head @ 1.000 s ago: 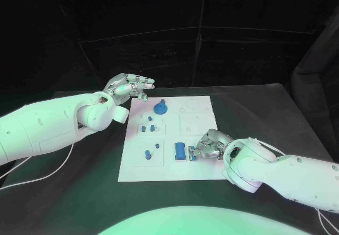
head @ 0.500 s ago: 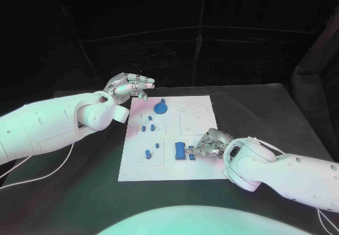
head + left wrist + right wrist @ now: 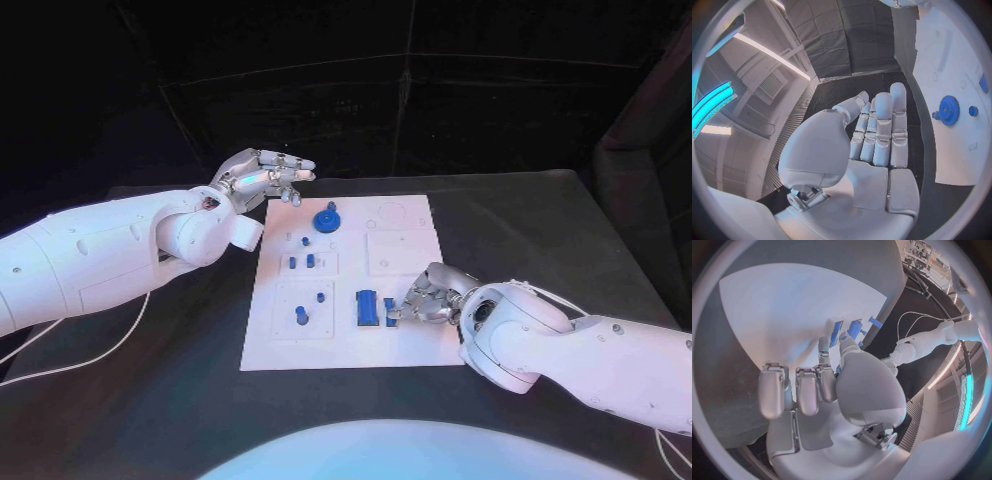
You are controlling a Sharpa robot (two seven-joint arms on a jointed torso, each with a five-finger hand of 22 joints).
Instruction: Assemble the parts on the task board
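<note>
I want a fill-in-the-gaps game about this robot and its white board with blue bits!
1. The small parts on the task board are coloured ____.
2. The round gear lies nearest the robot's ____ robot hand.
3. The right robot hand reaches a long bar at the board's ____ end, closest to the robot.
4. The table under the board is ____.

Missing words: blue; left; near; black

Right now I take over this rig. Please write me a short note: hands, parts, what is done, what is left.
Left hand: open, holds nothing, raised past the far left corner of the task board.
Right hand: fingertips at the small blue block beside the long blue block; grip cannot be told.
Blue gear sits at the far end; small blue pegs stand mid-board.
Left: finish placing the small block; pale recesses remain unfilled.
</note>
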